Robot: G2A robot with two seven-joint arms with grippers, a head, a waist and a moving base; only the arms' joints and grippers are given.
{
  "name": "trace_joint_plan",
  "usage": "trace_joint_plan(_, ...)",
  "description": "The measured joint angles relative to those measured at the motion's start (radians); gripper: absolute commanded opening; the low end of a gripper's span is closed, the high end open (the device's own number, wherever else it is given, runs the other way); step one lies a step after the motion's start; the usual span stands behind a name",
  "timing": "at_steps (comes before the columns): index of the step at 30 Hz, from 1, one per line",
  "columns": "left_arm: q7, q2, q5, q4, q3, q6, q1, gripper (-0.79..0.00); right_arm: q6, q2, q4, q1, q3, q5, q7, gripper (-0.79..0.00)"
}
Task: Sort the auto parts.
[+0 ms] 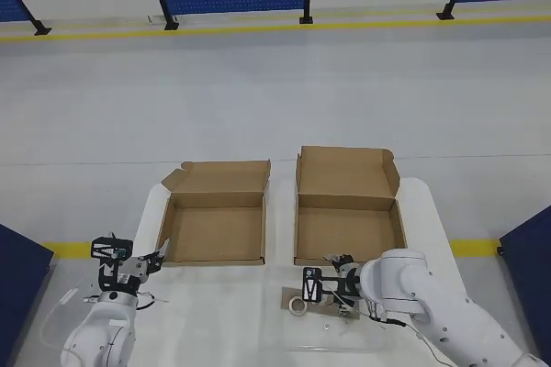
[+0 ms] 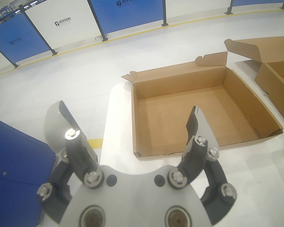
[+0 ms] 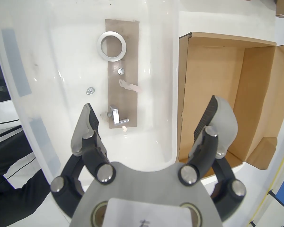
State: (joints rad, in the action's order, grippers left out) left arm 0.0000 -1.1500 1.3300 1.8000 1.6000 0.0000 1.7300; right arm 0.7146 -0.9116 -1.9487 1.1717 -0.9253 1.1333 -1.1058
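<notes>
Right claw [image 3: 151,102] spread, over tray [image 3: 68,48] edge

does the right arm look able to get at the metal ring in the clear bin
Probably yes: the right gripper hangs open over the clear bin, and the metal ring lies uncovered on a brown strip with nothing above it.

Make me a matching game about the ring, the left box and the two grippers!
Things:
1 ring
2 left box
3 right gripper
4 left gripper

Places or states:
A open, above the tray
B empty
C on the brown strip
D open, by the left box's near corner

Pairs: 1-C, 2-B, 3-A, 4-D
</notes>
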Motion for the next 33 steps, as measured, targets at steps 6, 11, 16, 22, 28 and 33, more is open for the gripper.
trace_joint_plan(6,0.000,0.000,0.000,0.000,0.000,0.000,0.000,0.000,0.002,0.000,0.002,0.006,0.005,0.012,0.015,0.000)
trace_joint_plan(11,0.000,0.000,0.000,0.000,0.000,0.000,0.000,0.000,-0.009,0.005,-0.020,-0.002,0.005,0.011,-0.009,0.000)
trace_joint_plan(16,0.000,0.000,0.000,0.000,0.000,0.000,0.000,0.000,-0.047,0.026,-0.043,-0.028,0.052,-0.012,-0.047,0.000)
trace_joint_plan(22,0.000,0.000,0.000,0.000,0.000,0.000,0.000,0.000,-0.118,0.068,-0.029,-0.123,0.182,-0.118,-0.118,0.000)
trace_joint_plan(28,0.000,0.000,0.000,0.000,0.000,0.000,0.000,0.000,-0.198,0.105,-0.027,-0.266,0.331,-0.250,-0.198,0.000)
trace_joint_plan(33,0.000,0.000,0.000,0.000,0.000,0.000,0.000,0.000,-0.255,0.123,-0.023,-0.345,0.422,-0.320,-0.255,0.000)
